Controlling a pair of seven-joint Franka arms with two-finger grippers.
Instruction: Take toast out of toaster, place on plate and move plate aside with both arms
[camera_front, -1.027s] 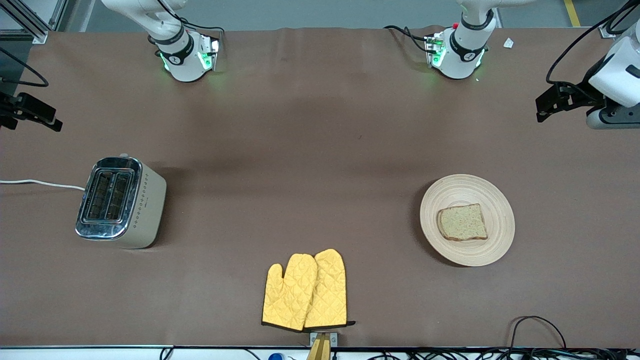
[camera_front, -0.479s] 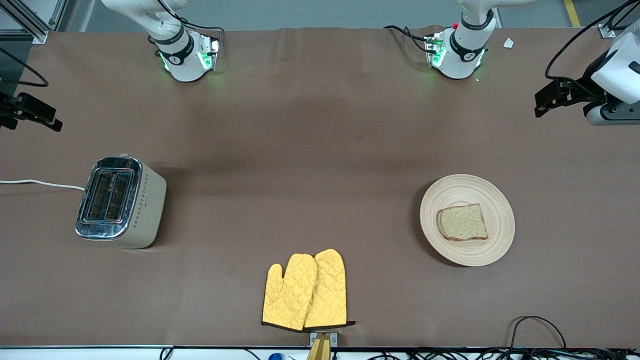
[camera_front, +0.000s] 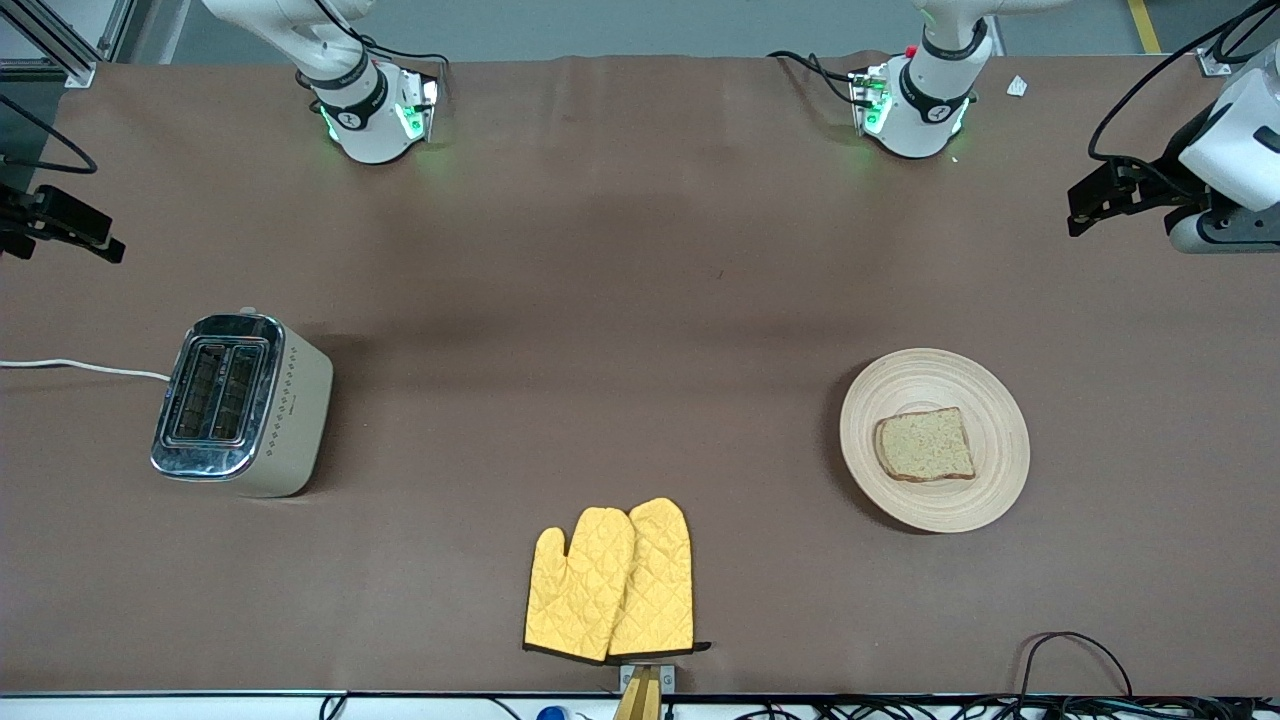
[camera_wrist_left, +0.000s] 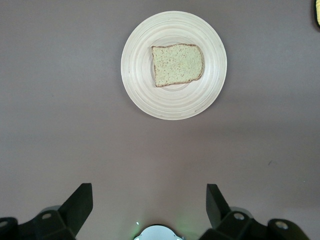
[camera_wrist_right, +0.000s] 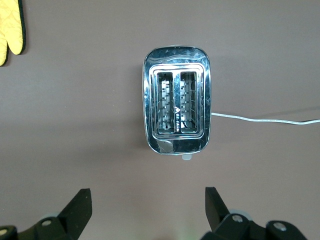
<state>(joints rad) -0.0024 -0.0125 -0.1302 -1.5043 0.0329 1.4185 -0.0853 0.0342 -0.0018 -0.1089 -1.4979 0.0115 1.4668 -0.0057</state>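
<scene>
Front view: toast lies on the plate at four o'clock on the tabletop; toaster at eight o'clock, slots empty. Left claw and right claw hover released, over bare table near plate and toaster respectively.

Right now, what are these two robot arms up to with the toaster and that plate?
Nothing is being handled. The toast lies on the plate toward the left arm's end; the toaster has empty slots. The left gripper hangs open over bare table near the plate, the right gripper open near the toaster.
</scene>
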